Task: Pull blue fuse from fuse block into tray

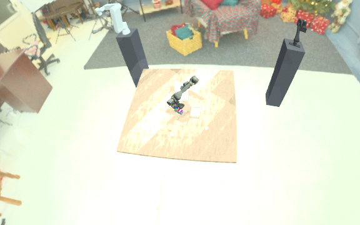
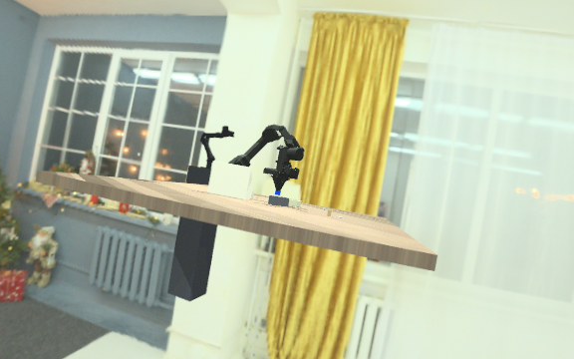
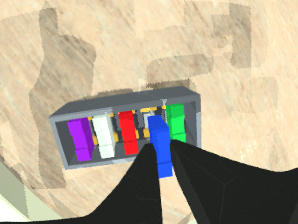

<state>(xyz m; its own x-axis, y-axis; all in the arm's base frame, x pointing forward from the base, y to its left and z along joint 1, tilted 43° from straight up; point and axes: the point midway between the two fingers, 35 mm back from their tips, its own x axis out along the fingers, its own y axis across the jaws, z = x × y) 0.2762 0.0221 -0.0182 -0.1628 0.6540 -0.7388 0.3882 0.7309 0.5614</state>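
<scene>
You've got the wooden table spread under you, and near its middle sits the pale tray, just beside the fuse block on the side away from the dark pillar. That's the direction that matters: once the fuse is free, your carry goes sideways from block to tray, a short hop, with nothing standing between them in the top view.

Now the block itself: purple, white, red and green fuses sit down in their slots, and there's a vacant slot between red and green. Right over that gap is the blue fuse, pinched in your gripper, which is clamped shut on it. From the side you can see the blue fuse hanging below the fingers, its long axis upright, its lower end just above the block's top; whether it's fully clear of the slot I can't tell.

My read: keep going straight up before any sideways move, because red and green flank it closely.
</scene>
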